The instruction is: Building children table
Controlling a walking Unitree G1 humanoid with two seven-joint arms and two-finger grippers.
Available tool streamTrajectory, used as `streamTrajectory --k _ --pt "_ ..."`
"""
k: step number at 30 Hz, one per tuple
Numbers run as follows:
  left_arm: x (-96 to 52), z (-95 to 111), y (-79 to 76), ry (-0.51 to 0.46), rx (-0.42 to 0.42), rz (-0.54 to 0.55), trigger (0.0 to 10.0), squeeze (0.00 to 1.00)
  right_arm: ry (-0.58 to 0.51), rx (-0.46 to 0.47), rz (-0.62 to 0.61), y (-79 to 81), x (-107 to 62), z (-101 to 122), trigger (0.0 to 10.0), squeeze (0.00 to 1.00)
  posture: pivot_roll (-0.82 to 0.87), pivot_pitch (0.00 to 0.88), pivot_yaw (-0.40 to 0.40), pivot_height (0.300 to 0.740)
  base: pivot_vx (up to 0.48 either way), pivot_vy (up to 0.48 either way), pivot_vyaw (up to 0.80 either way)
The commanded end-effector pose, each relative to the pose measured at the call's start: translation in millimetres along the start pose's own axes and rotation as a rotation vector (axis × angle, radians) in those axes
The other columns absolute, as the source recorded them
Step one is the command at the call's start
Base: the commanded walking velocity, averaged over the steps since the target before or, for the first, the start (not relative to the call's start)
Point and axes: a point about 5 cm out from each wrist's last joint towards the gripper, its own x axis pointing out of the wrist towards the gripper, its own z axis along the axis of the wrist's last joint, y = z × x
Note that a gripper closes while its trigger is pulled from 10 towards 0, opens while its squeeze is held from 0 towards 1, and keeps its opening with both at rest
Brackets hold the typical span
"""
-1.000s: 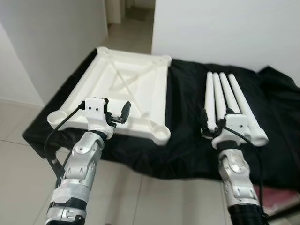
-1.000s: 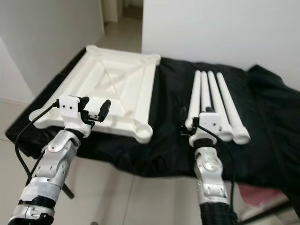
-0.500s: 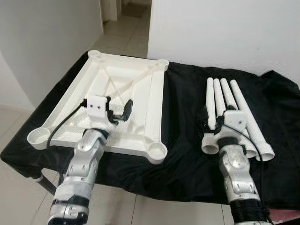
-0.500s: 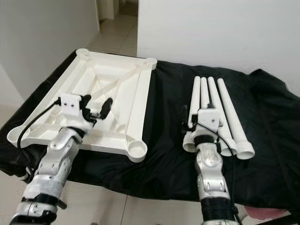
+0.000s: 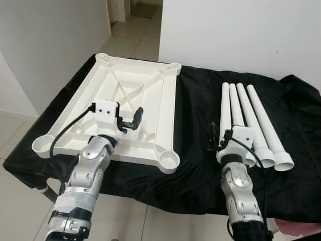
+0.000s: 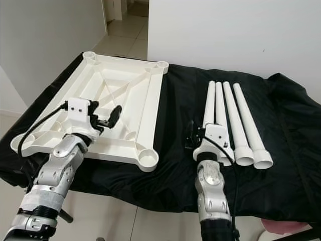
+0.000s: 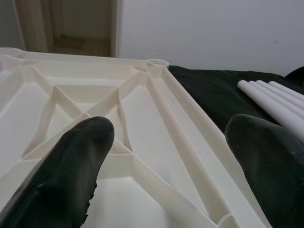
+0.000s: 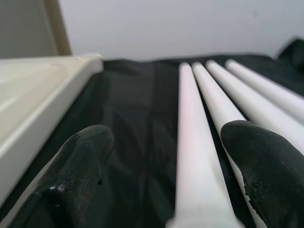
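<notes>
Currently both arms are raised over the near edge of the worktop, which is draped in a black cloth.

Left gripper hovers above the near half of the white tabletop. That panel lies upside down, ribs and diagonal braces facing up, with a round leg socket at each corner. In the left wrist view the fingers are spread wide with nothing between them and no contact with the panel; the ribbed underside is visible through the gap.

Right gripper sits at the near ends of the four white legs, which lie side by side on the cloth to the right of the panel, running away from the robot. In the right wrist view its fingers are also spread wide, straddling the near end of the leftmost leg; one finger is over bare cloth, the other over the next leg. Can't tell if either finger touches a leg. Nothing is gripped.

Beyond the worktop: a white wall, and on the left a tiled corridor leading away.
</notes>
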Motion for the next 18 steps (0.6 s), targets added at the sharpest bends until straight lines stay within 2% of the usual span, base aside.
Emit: streamTrajectory --k 1,5,7,18 --pt "-1.8 -0.8 -13.3 0.016 -0.018 -0.195 10.0 0.00 0.021 0.002 -0.022 -1.4 -2.6 -2.7 10.0 0.00 -0.03 0.000 -0.020 0.740 0.000 0.000 0.00" --pt "-4.7 -0.9 -20.7 0.030 -0.018 -0.234 10.0 0.00 0.093 0.000 -0.044 -1.0 -11.0 -15.4 10.0 0.00 -0.02 0.000 -0.013 0.740 0.000 0.000 0.00" --pt "-4.6 0.4 -23.8 0.033 -0.060 -0.235 10.0 0.00 0.151 0.000 -0.040 -4.2 -11.4 -25.4 10.0 0.00 -0.02 0.000 -0.012 0.740 0.000 0.000 0.00" --pt "-7.0 11.2 -28.2 0.019 -0.095 -0.243 10.0 0.00 0.197 -0.030 -0.024 -16.0 5.0 -30.5 10.0 0.00 0.00 0.002 -0.020 0.740 0.000 0.000 0.00"
